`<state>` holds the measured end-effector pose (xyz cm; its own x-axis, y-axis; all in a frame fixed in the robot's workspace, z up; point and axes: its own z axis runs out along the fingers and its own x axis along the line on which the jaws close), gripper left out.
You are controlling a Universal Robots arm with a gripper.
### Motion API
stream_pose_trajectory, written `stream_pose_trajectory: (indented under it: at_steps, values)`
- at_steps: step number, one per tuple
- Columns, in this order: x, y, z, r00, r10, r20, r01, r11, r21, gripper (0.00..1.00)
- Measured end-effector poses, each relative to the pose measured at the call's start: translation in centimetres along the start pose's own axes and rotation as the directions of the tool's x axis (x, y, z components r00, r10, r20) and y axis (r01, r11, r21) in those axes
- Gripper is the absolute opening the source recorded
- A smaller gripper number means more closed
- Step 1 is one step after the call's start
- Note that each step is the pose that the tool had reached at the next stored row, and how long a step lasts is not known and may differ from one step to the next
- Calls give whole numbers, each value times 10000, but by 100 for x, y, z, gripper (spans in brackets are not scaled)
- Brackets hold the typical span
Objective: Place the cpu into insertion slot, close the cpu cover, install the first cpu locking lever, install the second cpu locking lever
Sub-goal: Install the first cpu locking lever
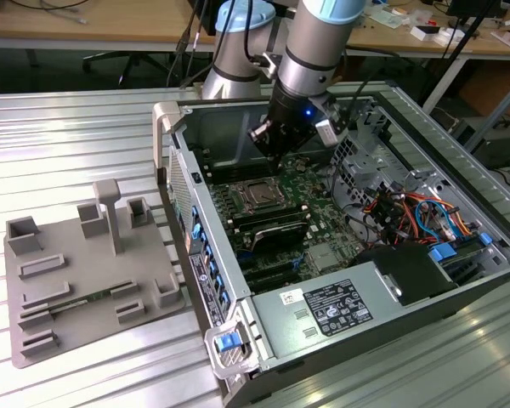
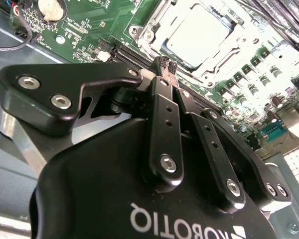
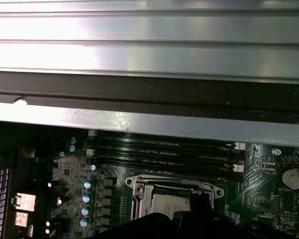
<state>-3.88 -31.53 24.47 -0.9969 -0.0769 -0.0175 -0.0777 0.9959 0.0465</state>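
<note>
Down in the middle of the motherboard, the cpu (image 2: 198, 36) is already sitting flat in the insertion slot (image 1: 257, 194), silver top facing up out of the open case (image 1: 382, 340). It's basically square, so no real long axis to speak of; its edges line up with the socket rim and run parallel to the black memory slots (image 3: 164, 149) next door. The cpu cover (image 2: 154, 27) looks folded down around the chip in both wrist views, with the metal top showing through its window, though I can't swear it's fully seated.

So my read is we're at the locking-lever stage. I can't make out whether either lever is hooked yet; they're too thin to pick out. Whatever press comes here would need a narrow, accurate contact right at the socket's edge.

Gripper (image 2: 166, 66) hangs just above the board beside the socket, fingertips pinched together with nothing between them. Off to the exterior view's left, a grey parts fixture (image 1: 85, 280) sits on the table.
</note>
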Motion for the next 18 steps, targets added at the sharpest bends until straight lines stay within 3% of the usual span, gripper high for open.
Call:
stream_pose_trajectory:
  at_steps: [18]
  values:
    - [6, -79, 0, 10000, 0, 0, 0, 10000, 0, 11]
